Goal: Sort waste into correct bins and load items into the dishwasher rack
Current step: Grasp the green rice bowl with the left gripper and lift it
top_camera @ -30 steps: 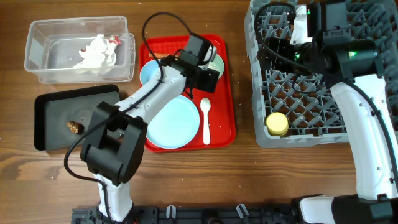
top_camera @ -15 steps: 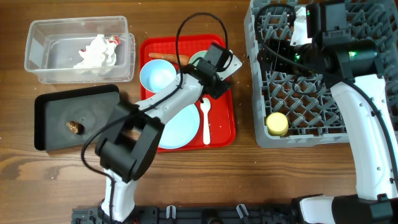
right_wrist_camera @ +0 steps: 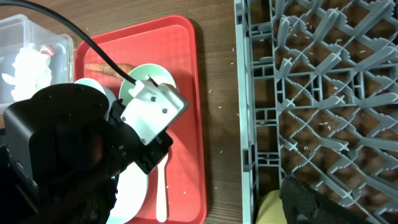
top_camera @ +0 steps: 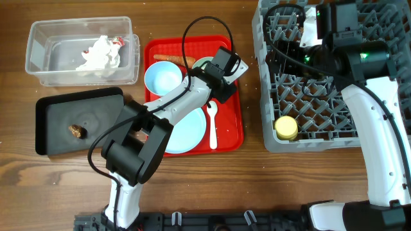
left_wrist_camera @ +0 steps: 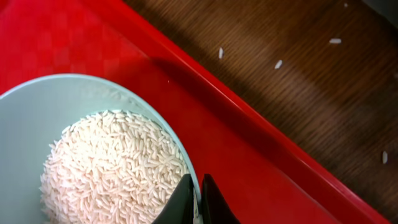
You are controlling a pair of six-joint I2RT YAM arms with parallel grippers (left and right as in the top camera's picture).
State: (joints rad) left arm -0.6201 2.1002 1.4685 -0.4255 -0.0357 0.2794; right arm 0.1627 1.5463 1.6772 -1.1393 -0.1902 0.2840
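My left gripper [left_wrist_camera: 199,200] is shut on the rim of the mint-white bowl [left_wrist_camera: 37,118], one finger inside and one outside. The bowl holds white rice grains [left_wrist_camera: 112,168] and sits at the back right of the red serving tray [top_camera: 234,96]. From overhead the left gripper [top_camera: 217,69] is at that bowl [top_camera: 203,63]. The carrot [top_camera: 168,58], blue bowl [top_camera: 160,77], pale-blue plate [top_camera: 183,128] and white spoon [top_camera: 212,122] also lie on the tray. My right gripper [top_camera: 292,48] hovers open over the grey dishwasher rack [top_camera: 321,96], holding nothing. The yellow cup [top_camera: 286,127] stands in the rack.
The clear tub [top_camera: 38,61] at the back left holds the crumpled napkin [top_camera: 99,52] and red wrapper [top_camera: 117,42]. The black tray [top_camera: 58,109] in front of it holds the brown lump [top_camera: 77,130]. Loose rice grains [left_wrist_camera: 278,63] lie on the wood beside the red tray.
My left gripper has shifted a little over the mint-white bowl and shut on its rim. The right arm has not moved.
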